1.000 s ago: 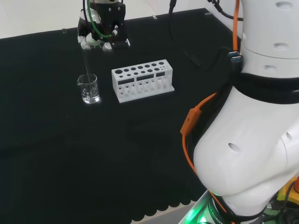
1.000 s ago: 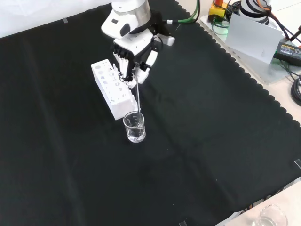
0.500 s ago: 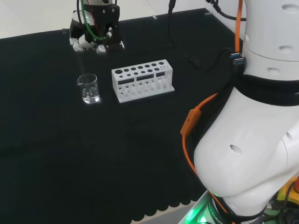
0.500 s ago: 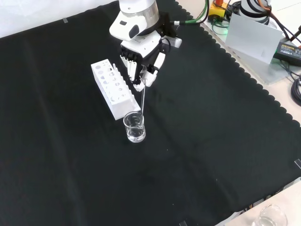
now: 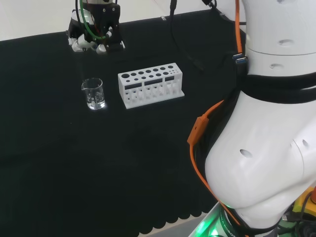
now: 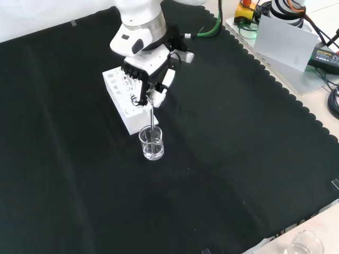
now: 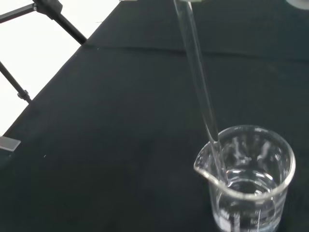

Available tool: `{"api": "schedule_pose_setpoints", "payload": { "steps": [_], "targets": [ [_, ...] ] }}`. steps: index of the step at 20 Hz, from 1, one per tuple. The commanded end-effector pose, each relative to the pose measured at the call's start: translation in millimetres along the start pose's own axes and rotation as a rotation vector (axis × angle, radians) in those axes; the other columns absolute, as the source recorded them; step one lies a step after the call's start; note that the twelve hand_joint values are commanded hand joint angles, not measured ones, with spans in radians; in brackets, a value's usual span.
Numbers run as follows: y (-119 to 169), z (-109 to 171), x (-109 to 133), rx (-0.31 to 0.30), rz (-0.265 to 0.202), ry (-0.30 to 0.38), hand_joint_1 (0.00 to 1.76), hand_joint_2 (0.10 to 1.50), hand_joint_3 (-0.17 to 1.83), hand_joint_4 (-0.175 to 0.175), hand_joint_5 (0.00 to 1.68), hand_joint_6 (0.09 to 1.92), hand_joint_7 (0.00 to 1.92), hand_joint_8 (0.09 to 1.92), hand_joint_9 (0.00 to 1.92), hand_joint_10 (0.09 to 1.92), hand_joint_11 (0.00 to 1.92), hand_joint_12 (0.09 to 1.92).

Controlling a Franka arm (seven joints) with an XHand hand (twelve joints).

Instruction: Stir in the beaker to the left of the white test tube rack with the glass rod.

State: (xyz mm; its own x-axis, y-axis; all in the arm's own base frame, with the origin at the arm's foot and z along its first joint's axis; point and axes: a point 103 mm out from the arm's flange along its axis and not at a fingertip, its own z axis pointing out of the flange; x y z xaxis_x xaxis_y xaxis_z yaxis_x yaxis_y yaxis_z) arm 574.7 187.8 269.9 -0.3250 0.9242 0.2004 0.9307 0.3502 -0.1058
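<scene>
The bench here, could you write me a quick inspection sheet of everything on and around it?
Surface: black cloth, flat.
Job's things: beaker holding clear liquid, beside the white test tube rack; glass rod dipping into the beaker.
Clutter: another clear vessel at the front view's bottom edge.
Hand: hand curled round the rod's top.
Cables: orange cable along the arm; green cable.
Surroundings: electronics off the cloth.

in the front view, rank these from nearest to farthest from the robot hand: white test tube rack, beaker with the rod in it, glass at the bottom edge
1. White test tube rack: right beside the robot hand, on its left in the front view.
2. Beaker: just below the hand.
3. Glass: far off at the bottom right edge.
</scene>
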Motion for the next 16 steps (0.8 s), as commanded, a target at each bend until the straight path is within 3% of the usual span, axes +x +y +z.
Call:
{"api": "schedule_pose_setpoints", "payload": {
  "steps": [1,6,16],
  "targets": [
    [-1,-5,-26,0.003,0.024,-0.002,1.29,1.1,-0.17,-0.084,1.12,0.74,1.31,0.62,1.65,0.64,1.67,0.71],
    [-17,-14,-35,-0.007,0.035,-0.006,1.29,1.1,-0.17,-0.084,1.12,0.74,1.31,0.62,1.65,0.64,1.67,0.71],
    [-40,-29,-25,-0.029,0.001,-0.007,1.29,1.1,-0.17,-0.084,1.12,0.74,1.31,0.63,1.66,0.64,1.67,0.71]
  ]
}}
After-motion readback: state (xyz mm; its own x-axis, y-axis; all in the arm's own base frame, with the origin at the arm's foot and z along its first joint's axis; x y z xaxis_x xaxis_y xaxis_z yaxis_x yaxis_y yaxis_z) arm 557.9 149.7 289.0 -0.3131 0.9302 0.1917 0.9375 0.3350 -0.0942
